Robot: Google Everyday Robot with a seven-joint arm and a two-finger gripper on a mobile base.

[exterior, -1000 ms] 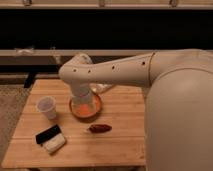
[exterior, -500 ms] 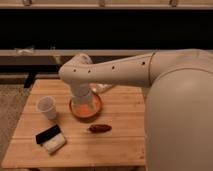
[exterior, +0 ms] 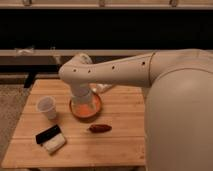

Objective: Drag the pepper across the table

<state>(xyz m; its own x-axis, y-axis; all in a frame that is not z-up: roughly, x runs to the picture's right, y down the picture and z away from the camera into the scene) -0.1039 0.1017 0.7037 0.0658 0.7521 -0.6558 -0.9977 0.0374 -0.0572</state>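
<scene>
Nearest on the wooden surface (exterior: pixel 120 146) lies a black-and-white block (exterior: pixel 50 139), at the front left. The dark red pepper (exterior: pixel 100 128) lies near the middle, apart from the other things. Behind it stands an orange bowl (exterior: pixel 98 107), with a white cup (exterior: pixel 46 107) to its left. The pincer (exterior: pixel 83 105) hangs over the bowl, and it is partly open.

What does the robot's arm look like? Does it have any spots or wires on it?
The arm is smooth and creamy white, shaped like a fat round tube with a ball-like elbow. A row of small dark dots runs along it. No wires or sleeves show. The big rounded body is the same creamy white. The gripper is at the arm's lower end, over the orange bowl, and looks pale too.
</scene>
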